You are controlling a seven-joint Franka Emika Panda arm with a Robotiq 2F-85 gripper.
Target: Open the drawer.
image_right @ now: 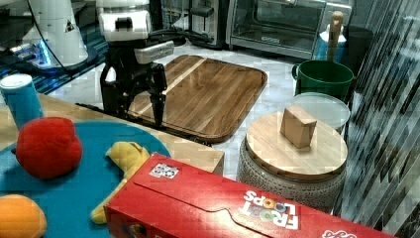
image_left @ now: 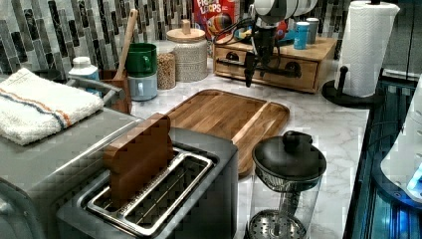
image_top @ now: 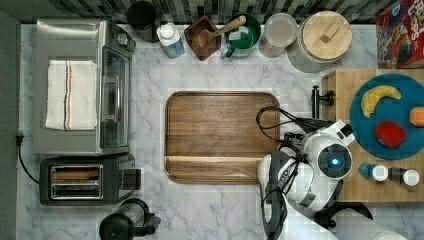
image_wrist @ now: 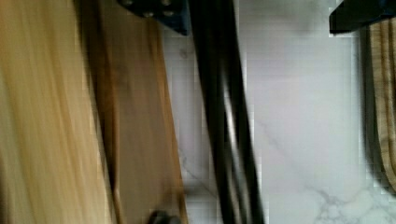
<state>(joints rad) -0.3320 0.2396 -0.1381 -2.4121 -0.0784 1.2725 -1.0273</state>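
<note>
Drawer: the drawer (image_left: 278, 67) is in a low light-wood box at the far side of the surface (image_left: 328, 129) in the left view. It looks pushed all the way in.

Handle: a long black bar handle (image_wrist: 224, 116) runs flat across the drawer front, side to side in the left view. In the top view it runs up and down, between the box and the brown tray (image_top: 220, 135).

End effector: the end effector (image_right: 133, 101) hangs down from the arm right at the drawer front. Its two fingers (image_right: 158, 99) are apart, with a clear gap between them.

Which way: in the wrist view one finger shows on each side of the bar, so the bar seems to lie in the gap. The fingers do not look pressed onto it yet.

Long axis: the bar is long and thin, and the gap looks to cross it the short way, which is good for a pinch.

Next move, my guess: squeeze onto the bar, then pull straight away from the box, toward the brown tray.

Watch out: the tray lies near the drawer front, so the drawer may meet it as it slides out.
</note>
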